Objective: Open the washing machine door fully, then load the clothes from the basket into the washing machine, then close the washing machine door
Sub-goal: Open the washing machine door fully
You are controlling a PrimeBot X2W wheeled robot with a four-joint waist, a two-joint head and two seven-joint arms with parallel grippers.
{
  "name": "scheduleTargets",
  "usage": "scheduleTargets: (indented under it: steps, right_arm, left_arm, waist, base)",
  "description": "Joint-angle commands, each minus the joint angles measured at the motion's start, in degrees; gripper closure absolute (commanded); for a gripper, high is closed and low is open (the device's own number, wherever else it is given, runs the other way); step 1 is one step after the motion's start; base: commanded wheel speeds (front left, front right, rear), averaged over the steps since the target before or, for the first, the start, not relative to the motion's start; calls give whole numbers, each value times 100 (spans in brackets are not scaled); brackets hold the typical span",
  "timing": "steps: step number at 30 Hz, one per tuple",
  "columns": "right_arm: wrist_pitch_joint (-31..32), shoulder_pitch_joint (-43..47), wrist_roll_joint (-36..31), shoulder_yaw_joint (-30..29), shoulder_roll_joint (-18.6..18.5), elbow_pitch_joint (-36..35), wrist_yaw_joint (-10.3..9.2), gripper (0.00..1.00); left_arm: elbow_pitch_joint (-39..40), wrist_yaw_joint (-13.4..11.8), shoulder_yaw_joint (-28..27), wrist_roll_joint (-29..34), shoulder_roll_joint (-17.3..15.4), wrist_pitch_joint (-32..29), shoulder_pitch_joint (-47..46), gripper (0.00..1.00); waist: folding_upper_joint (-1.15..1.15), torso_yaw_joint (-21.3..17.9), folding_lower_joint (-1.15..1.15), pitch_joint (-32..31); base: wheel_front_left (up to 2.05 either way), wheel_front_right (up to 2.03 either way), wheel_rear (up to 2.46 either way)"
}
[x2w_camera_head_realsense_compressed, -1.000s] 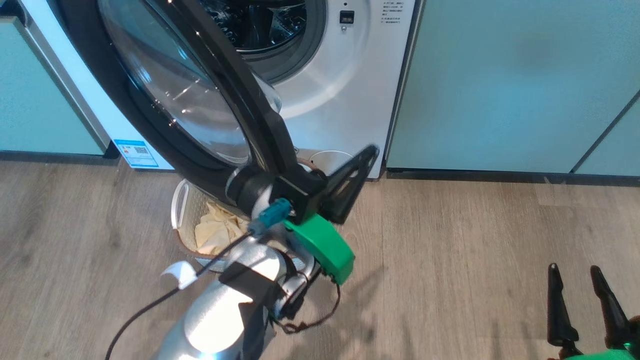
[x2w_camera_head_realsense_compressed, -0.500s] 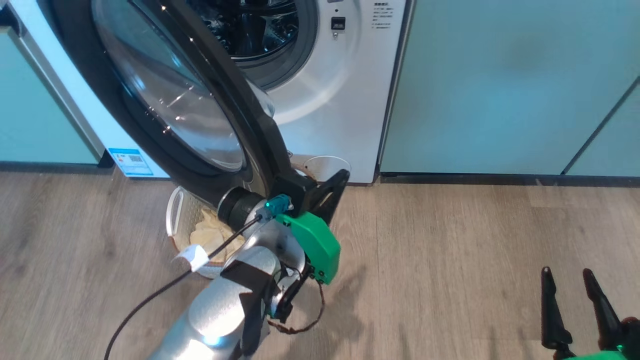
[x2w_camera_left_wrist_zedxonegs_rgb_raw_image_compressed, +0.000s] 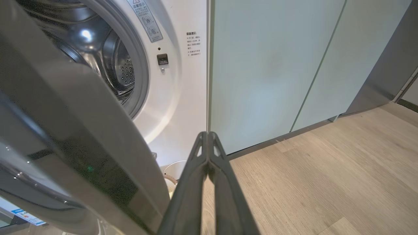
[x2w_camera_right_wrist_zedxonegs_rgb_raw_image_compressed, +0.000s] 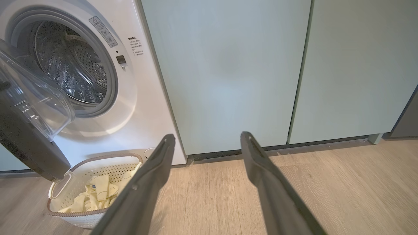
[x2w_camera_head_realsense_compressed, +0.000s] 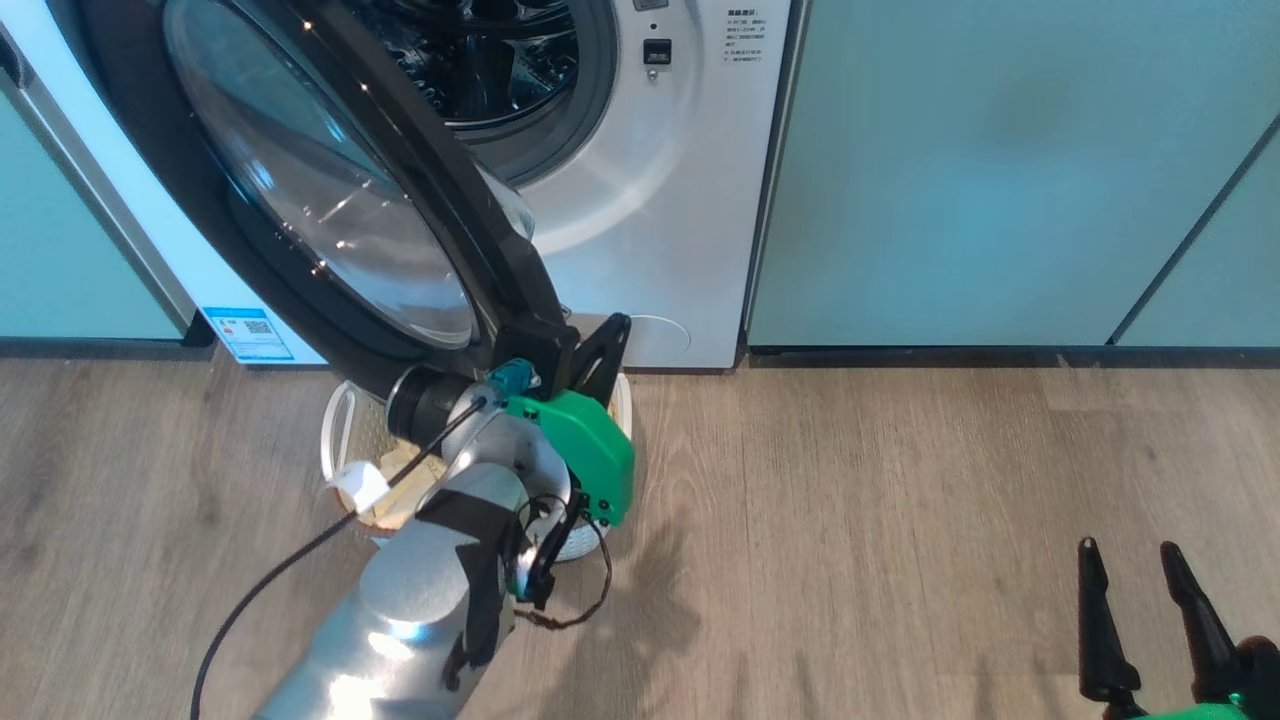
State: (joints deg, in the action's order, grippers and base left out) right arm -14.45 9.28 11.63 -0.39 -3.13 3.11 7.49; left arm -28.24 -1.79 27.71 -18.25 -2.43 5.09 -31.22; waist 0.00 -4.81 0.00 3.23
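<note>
The washing machine [x2w_camera_head_realsense_compressed: 650,230] stands with its washing machine door [x2w_camera_head_realsense_compressed: 330,210] swung partly open, black rim and glass bowl facing me, steel drum [x2w_camera_head_realsense_compressed: 480,60] visible behind. My left gripper [x2w_camera_head_realsense_compressed: 617,327] is shut with nothing in it, right beside the door's lower rim edge; in the left wrist view the left gripper [x2w_camera_left_wrist_zedxonegs_rgb_raw_image_compressed: 207,135] lies next to the door [x2w_camera_left_wrist_zedxonegs_rgb_raw_image_compressed: 81,137]. The basket [x2w_camera_right_wrist_zedxonegs_rgb_raw_image_compressed: 107,158] sits on the floor below the door, holding pale yellow clothes [x2w_camera_right_wrist_zedxonegs_rgb_raw_image_compressed: 94,195]. My right gripper [x2w_camera_head_realsense_compressed: 1127,548] hangs open at the lower right, far from the machine.
Pale green cabinet panels [x2w_camera_head_realsense_compressed: 1000,170] flank the machine on the right, and another [x2w_camera_head_realsense_compressed: 60,250] on the left. Wooden floor [x2w_camera_head_realsense_compressed: 900,520] spreads between the two arms. The left forearm and its cable cover part of the basket [x2w_camera_head_realsense_compressed: 340,440].
The head camera has shifted. Against the machine, my left gripper has moved left, staying by the door's lower rim, and the door has stayed where it was. The right gripper stays open.
</note>
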Motion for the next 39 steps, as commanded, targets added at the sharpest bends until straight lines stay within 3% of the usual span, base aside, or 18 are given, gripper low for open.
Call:
scheduleTargets:
  steps: [1, 24, 39]
  right_arm:
    - [-55, -132, 19, 120, -69, -155, 0, 0]
    - [-55, -210, 62, 55, -32, -164, 0, 0]
    - [-55, -255, 47, -63, -4, -187, 0, 0]
  left_arm:
    - [68, -40, -253, -36, -72, 103, -397, 100]
    - [-661, -145, -346, -196, -87, 646, -679, 100]
    - [-268, -301, -281, -208, -187, 776, -378, 100]
  waist:
    - [0, -3, 0, 14]
    - [0, 78, 0, 163]
    - [0, 615, 0, 279]
  base:
    - [0, 0, 0]
    - [0, 0, 0]
    - [0, 0, 0]
